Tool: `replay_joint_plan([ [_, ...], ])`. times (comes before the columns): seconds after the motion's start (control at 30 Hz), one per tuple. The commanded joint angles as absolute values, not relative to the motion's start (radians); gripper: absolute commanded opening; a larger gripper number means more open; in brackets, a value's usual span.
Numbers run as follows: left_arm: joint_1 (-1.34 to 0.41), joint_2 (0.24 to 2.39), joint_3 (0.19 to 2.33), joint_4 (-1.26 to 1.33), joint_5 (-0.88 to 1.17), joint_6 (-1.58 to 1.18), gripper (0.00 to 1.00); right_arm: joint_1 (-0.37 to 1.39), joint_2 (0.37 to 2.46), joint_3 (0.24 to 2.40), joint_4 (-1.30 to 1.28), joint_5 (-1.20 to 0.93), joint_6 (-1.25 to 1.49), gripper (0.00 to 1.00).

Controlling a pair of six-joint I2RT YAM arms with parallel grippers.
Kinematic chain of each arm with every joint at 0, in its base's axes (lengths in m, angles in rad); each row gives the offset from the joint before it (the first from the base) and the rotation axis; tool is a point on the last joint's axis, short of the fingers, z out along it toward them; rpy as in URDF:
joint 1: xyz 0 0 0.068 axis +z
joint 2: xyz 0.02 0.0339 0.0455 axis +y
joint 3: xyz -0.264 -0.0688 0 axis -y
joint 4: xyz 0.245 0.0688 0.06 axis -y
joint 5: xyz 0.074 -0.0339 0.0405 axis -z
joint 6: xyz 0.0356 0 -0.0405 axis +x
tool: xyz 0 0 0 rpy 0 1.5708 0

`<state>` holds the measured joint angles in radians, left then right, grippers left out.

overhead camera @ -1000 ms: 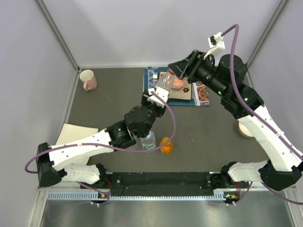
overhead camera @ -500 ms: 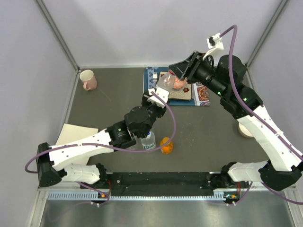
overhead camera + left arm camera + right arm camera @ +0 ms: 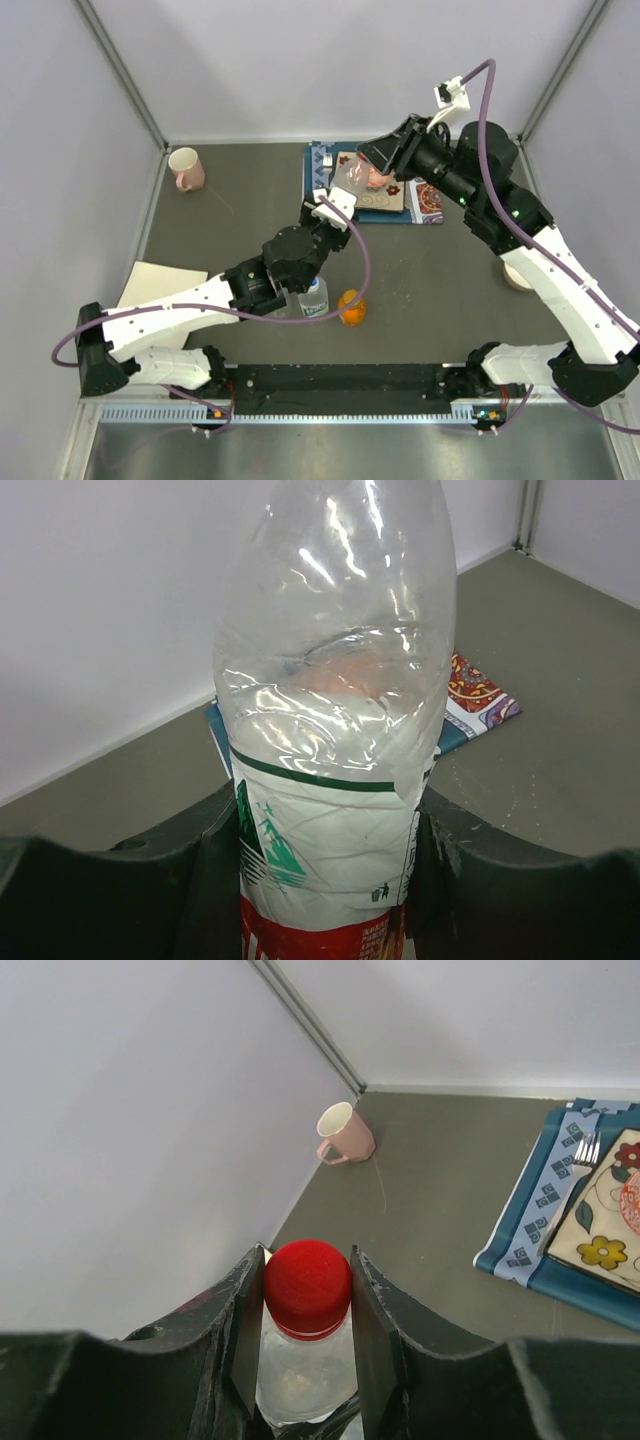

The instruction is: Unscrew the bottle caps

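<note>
The red cap (image 3: 308,1282), a smooth, round, domed piece of plastic, sat pinched between the two dark, rough-edged fingers (image 3: 240,1330) of the right end effector (image 3: 306,1310), one pressed to each side of it. Just under the cap and between those fingers showed the clear neck of the bottle (image 3: 335,730).

The bottle was thin, crinkled, glossy plastic with a rounded shoulder, wrapped in a white label with a green mountain print and a red band lower down. The left end effector (image 3: 325,880) clamped it at the label, its black fingers tight against both sides, holding it up off the surface (image 3: 430,1190), which was dark grey and matt.

Beyond the right end effector and slightly to its right, a pink mug (image 3: 345,1132) stood by the wall. Further right was a blue patterned cloth mat (image 3: 520,1250) carrying a square flowered plate (image 3: 600,1220) and a metal fork (image 3: 585,1150).

In front of the left end effector, beside its arm, stood a clear bottle with a blue label (image 3: 314,297) and a short, round orange bottle (image 3: 351,308), close together.
</note>
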<state>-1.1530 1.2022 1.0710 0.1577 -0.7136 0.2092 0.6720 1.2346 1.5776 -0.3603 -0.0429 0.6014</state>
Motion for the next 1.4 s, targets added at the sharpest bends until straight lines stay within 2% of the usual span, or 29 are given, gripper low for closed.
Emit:
replay_joint_plan([
  [0.0,-1.155,1.137,1.063,0.189,-0.573,0.186,0.45,0.683,1.190,1.588,-0.341,-0.096,0.532,0.00],
  [0.13,-1.115,1.100,1.109,0.075,-0.308,0.131,0.45,0.680,1.174,1.638,-0.379,-0.187,0.418,0.00],
  [0.17,-1.102,1.094,1.117,0.057,-0.164,0.117,0.44,0.680,1.172,1.667,-0.393,-0.211,0.399,0.00],
  [0.23,-1.060,1.066,1.126,0.029,-0.018,0.069,0.43,0.678,1.167,1.689,-0.429,-0.290,0.347,0.00],
  [0.27,-1.045,1.057,1.127,0.028,0.156,0.054,0.43,0.678,1.154,1.697,-0.439,-0.305,0.331,0.00],
  [0.37,-0.965,1.045,1.149,0.028,0.398,-0.038,0.43,0.675,1.132,1.686,-0.457,-0.365,0.278,0.00],
  [0.4,-0.945,1.048,1.158,0.029,0.531,-0.088,0.44,0.672,1.118,1.681,-0.460,-0.420,0.266,0.00],
  [0.5,-0.862,1.068,1.180,0.075,0.763,-0.199,0.45,0.669,1.100,1.666,-0.457,-0.545,0.230,0.00],
  [0.73,-0.767,1.146,1.178,0.280,1.069,-0.426,0.45,0.670,1.045,1.600,-0.402,-0.793,0.172,0.00],
  [1.0,-0.738,1.224,1.163,0.581,1.282,-0.708,0.45,0.669,0.991,1.562,-0.344,-1.109,0.149,0.00],
  [1.13,-0.723,1.241,1.155,0.641,1.307,-0.752,0.46,0.670,0.980,1.569,-0.350,-1.143,0.134,0.00],
  [1.37,-0.686,1.224,1.138,0.514,1.295,-0.657,0.47,0.655,0.950,1.629,-0.350,-1.083,0.126,0.00],
])
